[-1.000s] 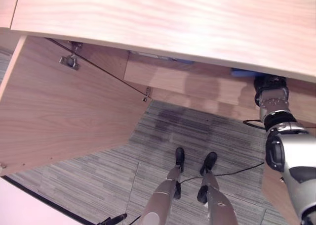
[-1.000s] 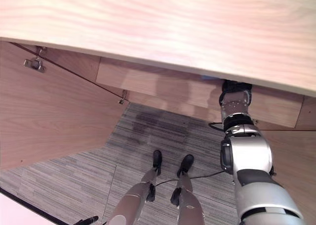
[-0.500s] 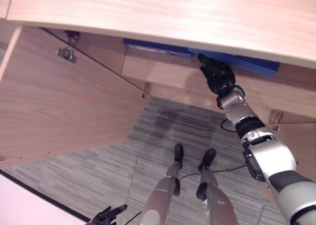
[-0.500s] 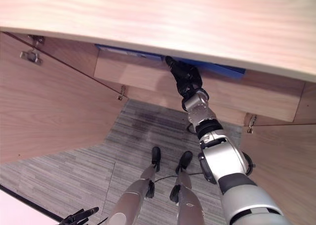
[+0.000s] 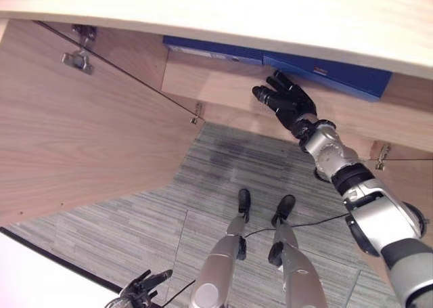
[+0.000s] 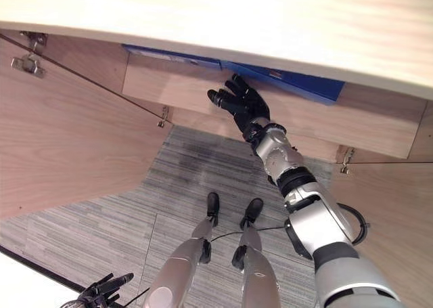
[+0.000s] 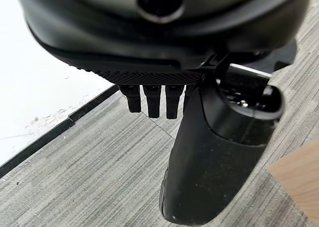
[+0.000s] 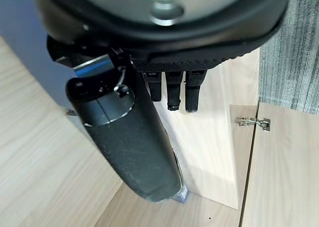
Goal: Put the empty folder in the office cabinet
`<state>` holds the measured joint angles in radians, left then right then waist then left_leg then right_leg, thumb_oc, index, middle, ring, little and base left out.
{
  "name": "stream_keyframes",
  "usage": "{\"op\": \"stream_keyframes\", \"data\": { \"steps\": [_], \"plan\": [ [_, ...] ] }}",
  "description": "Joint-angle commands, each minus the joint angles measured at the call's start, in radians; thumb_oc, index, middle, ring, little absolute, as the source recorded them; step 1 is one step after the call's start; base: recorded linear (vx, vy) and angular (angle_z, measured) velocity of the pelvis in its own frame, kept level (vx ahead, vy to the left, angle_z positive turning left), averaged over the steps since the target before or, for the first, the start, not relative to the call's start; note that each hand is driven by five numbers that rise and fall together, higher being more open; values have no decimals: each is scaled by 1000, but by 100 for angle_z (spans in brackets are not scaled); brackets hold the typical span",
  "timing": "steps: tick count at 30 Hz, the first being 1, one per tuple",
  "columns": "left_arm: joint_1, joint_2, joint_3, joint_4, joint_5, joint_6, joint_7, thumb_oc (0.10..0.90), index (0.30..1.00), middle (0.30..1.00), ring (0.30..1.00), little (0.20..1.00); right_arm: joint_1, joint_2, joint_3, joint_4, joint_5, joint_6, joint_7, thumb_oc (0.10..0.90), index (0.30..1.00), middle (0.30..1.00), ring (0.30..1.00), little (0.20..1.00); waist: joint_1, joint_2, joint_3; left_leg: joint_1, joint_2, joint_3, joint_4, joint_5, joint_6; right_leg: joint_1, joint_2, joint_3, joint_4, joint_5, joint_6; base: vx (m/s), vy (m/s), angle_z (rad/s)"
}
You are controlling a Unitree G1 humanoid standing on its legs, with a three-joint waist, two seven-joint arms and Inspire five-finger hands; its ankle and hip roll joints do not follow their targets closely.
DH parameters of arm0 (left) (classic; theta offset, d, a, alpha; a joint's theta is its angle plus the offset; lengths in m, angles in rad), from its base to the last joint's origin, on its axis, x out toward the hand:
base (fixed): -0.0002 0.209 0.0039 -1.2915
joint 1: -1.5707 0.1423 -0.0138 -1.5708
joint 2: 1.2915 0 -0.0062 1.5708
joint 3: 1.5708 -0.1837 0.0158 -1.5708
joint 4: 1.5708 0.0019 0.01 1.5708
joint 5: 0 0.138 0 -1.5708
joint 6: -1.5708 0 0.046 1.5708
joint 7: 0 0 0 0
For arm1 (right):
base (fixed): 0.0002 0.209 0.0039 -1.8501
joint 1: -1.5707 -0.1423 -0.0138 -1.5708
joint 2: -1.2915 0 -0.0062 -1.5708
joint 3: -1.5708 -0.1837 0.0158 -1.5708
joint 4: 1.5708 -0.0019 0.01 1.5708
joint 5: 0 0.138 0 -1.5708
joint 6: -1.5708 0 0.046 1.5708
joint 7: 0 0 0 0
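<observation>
Nearest, the robot's left hand [image 5: 143, 286] hangs low over the grey striped carpet floor [image 5: 128, 233], fingers loose and holding nothing. Further up, the right hand [image 6: 238, 101] has its fingers spread straight, just below the flat blue folder [image 5: 331, 72] lying inside the light wooden office cabinet [image 5: 223, 91]. It may be touching the edge; that is hard to see. A gentle, flat push would seat the folder deeper. Half a second ago the hand was higher, against the folder.

Folder [image 5: 338, 74]: blue. Office cabinet [image 5: 81, 132]: pale wood grain with silver hinges [image 5: 76, 59]. Carpet [image 5: 135, 233]: grey, finely striped, below the black right hand [image 5: 287, 103].
</observation>
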<state>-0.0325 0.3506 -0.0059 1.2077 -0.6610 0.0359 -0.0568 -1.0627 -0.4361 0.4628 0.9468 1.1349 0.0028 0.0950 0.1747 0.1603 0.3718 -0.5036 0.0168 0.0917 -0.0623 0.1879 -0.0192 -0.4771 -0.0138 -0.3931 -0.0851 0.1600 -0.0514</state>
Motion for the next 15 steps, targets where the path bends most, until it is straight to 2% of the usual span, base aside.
{"op": "stream_keyframes", "data": {
  "steps": [1, 4, 6, 7, 8, 12, 15],
  "plan": [
    [104, 124, -29, 76, 1, 8, 3, 800, 900, 900, 900, 900, -77, -34, 106, 48, -148, -1, 18, 800, 900, 900, 900, 900, 2, -34, -35, -10, 1, 2, -25, -18, -73, 12, -42, 76, -2, -35, 131, 0, 0, 0],
    [115, 128, -9, 86, 1, 13, -8, 800, 900, 900, 900, 900, -135, -107, 203, 169, -398, 42, 24, 800, 900, 900, 900, 900, -11, -44, -27, -12, 1, 6, -25, -16, -71, 7, -41, 77, -2, -30, 133, -15, -3, -3],
    [116, 136, 2, 97, 19, 16, -13, 800, 900, 900, 900, 900, -163, -137, 260, 197, -563, 48, 32, 800, 900, 900, 900, 900, -16, -51, -25, -15, 3, 5, -25, -13, -71, 3, -40, 77, -2, -29, 133, -19, -15, -4],
    [102, 159, 22, 121, 49, 17, -16, 800, 900, 900, 900, 900, -202, -174, 310, 202, -701, 54, 18, 800, 900, 900, 900, 900, -20, -61, -24, -19, 3, 4, -25, -13, -72, -1, -38, 76, -2, -28, 134, 0, 0, 0],
    [101, 159, 22, 122, 49, 17, -16, 800, 900, 900, 900, 900, -203, -174, 311, 203, -701, 53, 18, 800, 900, 900, 900, 900, -21, -61, -24, -19, 3, 4, -25, -13, -72, -1, -38, 76, -2, -28, 134, 0, 0, 0],
    [26, 197, 54, 205, 93, 13, -11, 800, 900, 900, 900, 900, -251, -222, 338, 222, -838, 43, -15, 800, 900, 900, 900, 900, -35, -86, -33, -31, 4, -1, -25, -14, -76, -12, -35, 83, -2, -28, 137, 0, 0, 0],
    [8, 200, 66, 219, 97, 9, -4, 800, 900, 900, 900, 900, -270, -232, 330, 258, -844, 46, -31, 800, 900, 900, 900, 900, -35, -91, -39, -39, 2, -4, -25, -14, -77, -20, -34, 80, -2, -29, 137, 0, 0, 0]
  ]
}}
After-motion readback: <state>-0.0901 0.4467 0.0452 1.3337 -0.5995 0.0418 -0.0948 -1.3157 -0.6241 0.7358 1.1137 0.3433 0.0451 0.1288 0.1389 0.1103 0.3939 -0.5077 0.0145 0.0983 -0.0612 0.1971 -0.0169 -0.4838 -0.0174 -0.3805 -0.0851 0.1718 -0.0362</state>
